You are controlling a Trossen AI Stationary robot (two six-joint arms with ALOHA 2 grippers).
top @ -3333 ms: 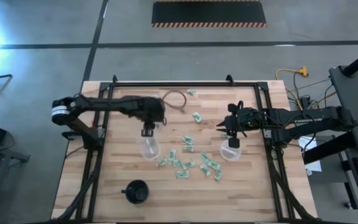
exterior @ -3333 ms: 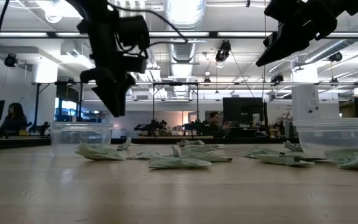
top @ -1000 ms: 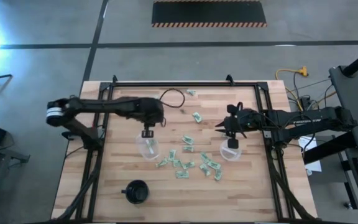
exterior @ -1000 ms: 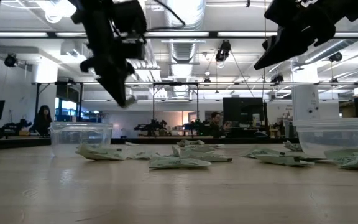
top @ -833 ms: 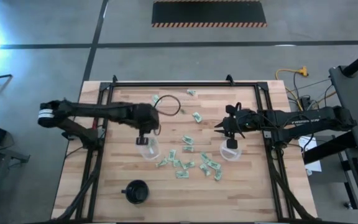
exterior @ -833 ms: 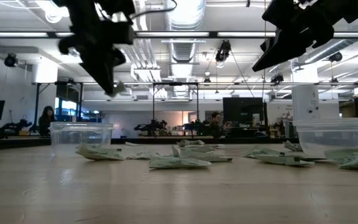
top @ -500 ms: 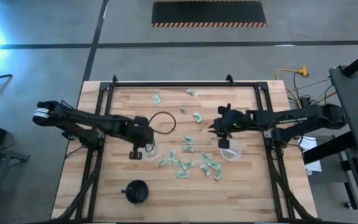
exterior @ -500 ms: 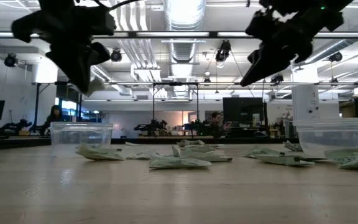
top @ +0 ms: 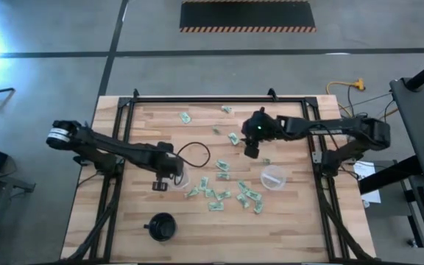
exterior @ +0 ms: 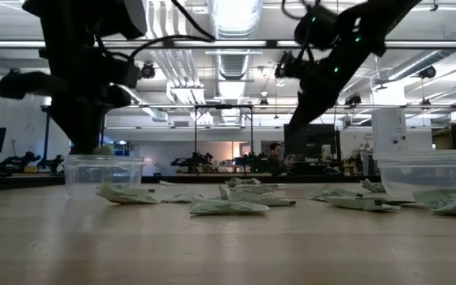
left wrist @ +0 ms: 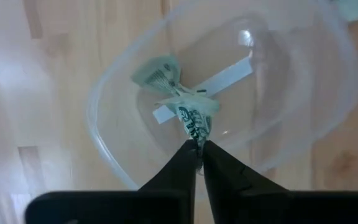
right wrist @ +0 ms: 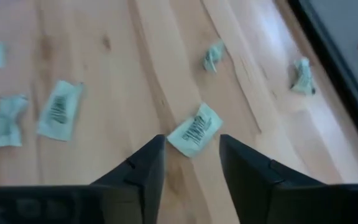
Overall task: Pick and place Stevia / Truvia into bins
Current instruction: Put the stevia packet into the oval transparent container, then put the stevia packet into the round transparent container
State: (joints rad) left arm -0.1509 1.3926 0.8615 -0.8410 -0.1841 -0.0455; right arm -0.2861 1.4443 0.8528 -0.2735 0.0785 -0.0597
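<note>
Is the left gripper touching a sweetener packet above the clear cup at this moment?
Touching. In the left wrist view, the left gripper pinches the edge of a sweetener packet between its shut fingertips, over the clear cup.

Pale green-and-white packets (top: pixel 223 193), clear whitish-rimmed cups (top: pixel 273 177), a black round cup (top: pixel 162 227), light striped wooden table (top: pixel 293 221).

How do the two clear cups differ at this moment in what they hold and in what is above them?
The left cup has the left gripper right over it, shut on a sweetener packet, with another packet visible through it. The right cup has no gripper over it; the right gripper is open above a loose packet on the table. The right cup holds no packets. Both are clear; the left one is squarish, the right one round.
</note>
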